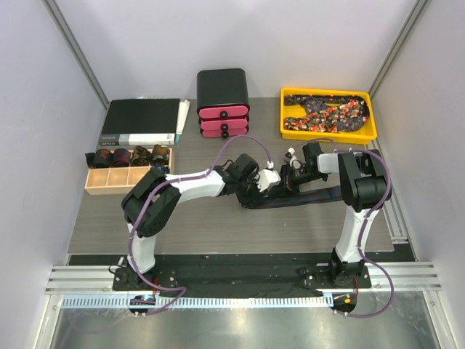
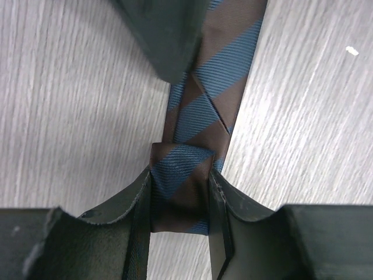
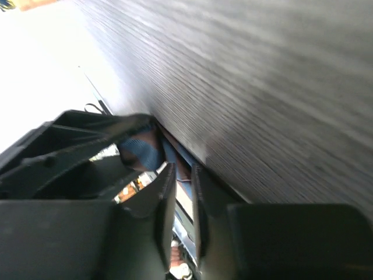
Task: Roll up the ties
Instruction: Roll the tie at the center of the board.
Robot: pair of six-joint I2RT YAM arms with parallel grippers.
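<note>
A dark brown tie with blue stripes lies across the middle of the table. In the left wrist view my left gripper is shut on the folded end of this tie, which is folded over once between the fingers. My left gripper meets my right gripper at that end. In the right wrist view my right gripper has its jaws nearly together, with a strip of the tie between the tips. A dark finger of the right gripper overlaps the tie in the left wrist view.
A yellow tray at the back right holds speckled ties. A wooden box on the left holds several rolled ties. A black binder and a black box with pink drawers stand at the back.
</note>
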